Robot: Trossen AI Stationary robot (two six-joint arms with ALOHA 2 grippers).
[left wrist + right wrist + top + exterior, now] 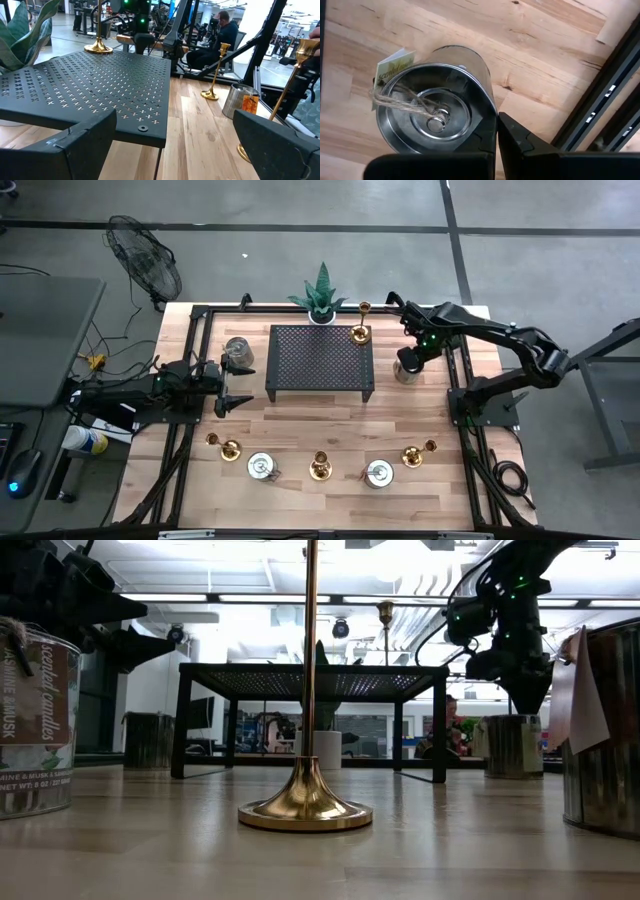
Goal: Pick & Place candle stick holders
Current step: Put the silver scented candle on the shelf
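Silvery tin holder (437, 107) stands upright on the table's back-right, just right of the black rack (320, 358), directly under the right gripper (496, 132). R fingers pressed together over its rim, gripping nothing I can confirm. Tin's axis vertical, so approach is straight down. Left gripper (170, 145) spread wide, empty, waiting left of rack, close beside it.
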